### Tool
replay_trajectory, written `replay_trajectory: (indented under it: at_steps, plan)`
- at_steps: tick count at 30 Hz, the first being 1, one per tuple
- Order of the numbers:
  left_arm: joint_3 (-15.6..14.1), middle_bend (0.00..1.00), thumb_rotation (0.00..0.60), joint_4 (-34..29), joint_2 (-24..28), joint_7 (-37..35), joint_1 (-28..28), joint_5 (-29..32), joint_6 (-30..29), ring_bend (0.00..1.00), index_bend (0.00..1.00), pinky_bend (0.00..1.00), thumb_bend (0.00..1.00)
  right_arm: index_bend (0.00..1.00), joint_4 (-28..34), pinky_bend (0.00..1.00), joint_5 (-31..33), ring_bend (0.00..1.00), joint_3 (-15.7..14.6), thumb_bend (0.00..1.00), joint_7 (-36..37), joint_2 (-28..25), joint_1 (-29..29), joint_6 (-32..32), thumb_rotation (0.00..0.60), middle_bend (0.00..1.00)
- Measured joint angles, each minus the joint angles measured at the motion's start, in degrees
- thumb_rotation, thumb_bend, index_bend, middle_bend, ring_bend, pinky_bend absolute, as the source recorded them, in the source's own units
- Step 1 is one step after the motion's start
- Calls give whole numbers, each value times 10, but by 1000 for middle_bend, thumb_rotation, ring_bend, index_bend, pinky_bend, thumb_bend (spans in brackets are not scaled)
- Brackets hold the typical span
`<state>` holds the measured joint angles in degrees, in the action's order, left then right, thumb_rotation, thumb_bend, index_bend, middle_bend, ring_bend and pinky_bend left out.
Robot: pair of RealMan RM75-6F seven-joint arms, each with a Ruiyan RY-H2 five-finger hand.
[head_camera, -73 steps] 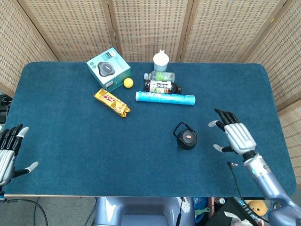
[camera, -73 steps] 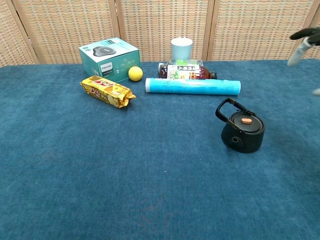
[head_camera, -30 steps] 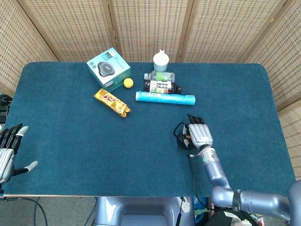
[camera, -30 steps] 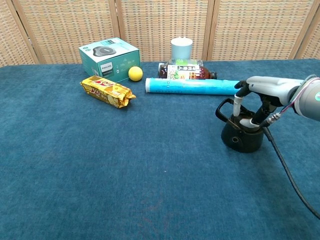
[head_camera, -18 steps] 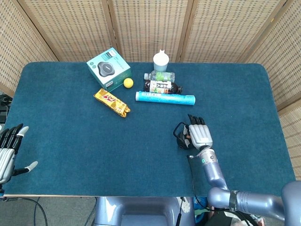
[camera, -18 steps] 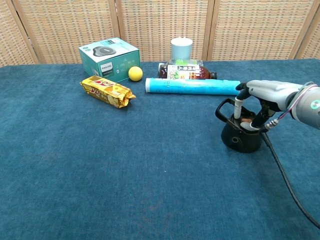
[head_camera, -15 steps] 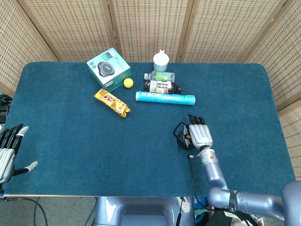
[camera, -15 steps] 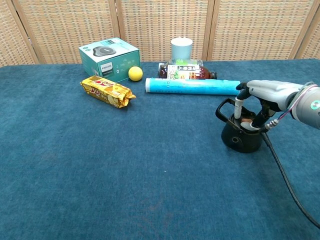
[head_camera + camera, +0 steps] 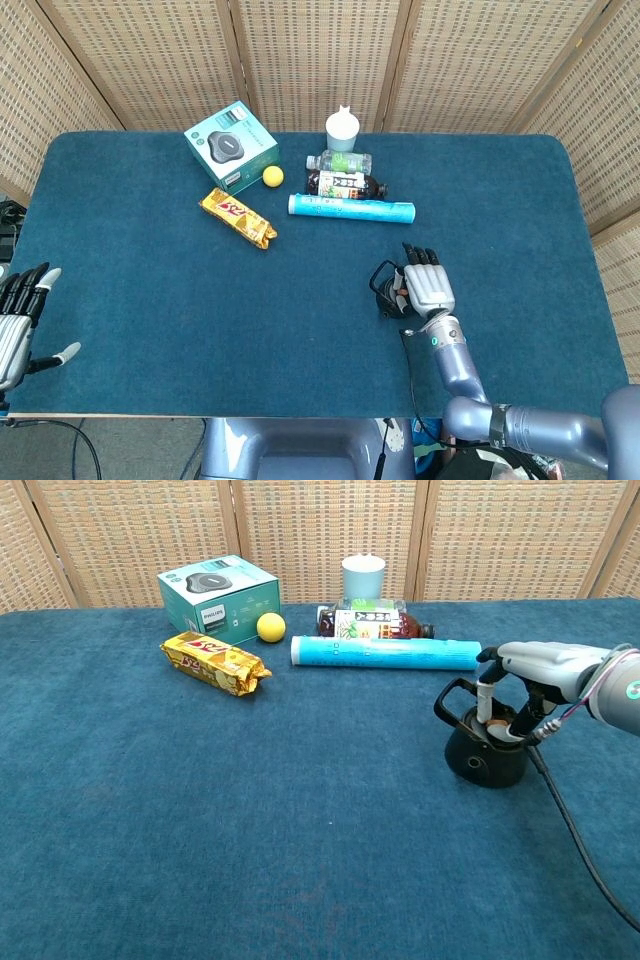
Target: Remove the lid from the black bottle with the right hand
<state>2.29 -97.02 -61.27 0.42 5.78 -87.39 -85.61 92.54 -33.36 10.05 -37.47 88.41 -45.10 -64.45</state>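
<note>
Right hand (image 9: 528,685): fingers draped down over the lid (image 9: 490,727), clasping it by the look of it.
Left hand (image 9: 18,325): idle at the near table edge, fingers spread, holding nothing.
Black bottle (image 9: 486,755): upright right of centre, loop handle on its left.
Progress: grasp made; lid not yet off, so loosening and lifting remain.
Surface: blue cloth table (image 9: 250,820); box, snack packet, yellow ball, cup, bottles, blue tube at the far side.
Room: woven screens (image 9: 320,55) behind.

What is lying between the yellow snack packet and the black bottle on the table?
Nothing: in the chest view, only bare blue tablecloth stretches from the yellow snack packet to the black bottle. The light blue tube lies further back, off that line.
</note>
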Motion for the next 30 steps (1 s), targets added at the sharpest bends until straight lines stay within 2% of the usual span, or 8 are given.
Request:
replay_trajectory:
  at_steps: [6, 13, 24, 30]
  plan:
    - [0, 0, 600, 1, -1, 1, 1, 1, 2, 0, 0, 0, 144, 685, 1, 0, -5, 0, -2, 604, -4, -2, 1, -1, 600, 0]
    - [0, 0, 600, 1, -1, 3, 1, 2, 3, 0, 0, 0, 144, 687, 10, 0, -38, 0, 4, 606, 12, -10, 7, -13, 600, 0]
    - [0, 0, 600, 1, -1, 1, 2, 1, 4, 0, 0, 0, 144, 687, 61, 0, -72, 0, 20, 606, 16, -61, 17, -41, 600, 0]
    - [-1, 0, 600, 0, -1, 0, 2, 0, 4, 0, 0, 0, 144, 687, 31, 0, -73, 0, 9, 606, 11, -72, 25, -36, 600, 0]
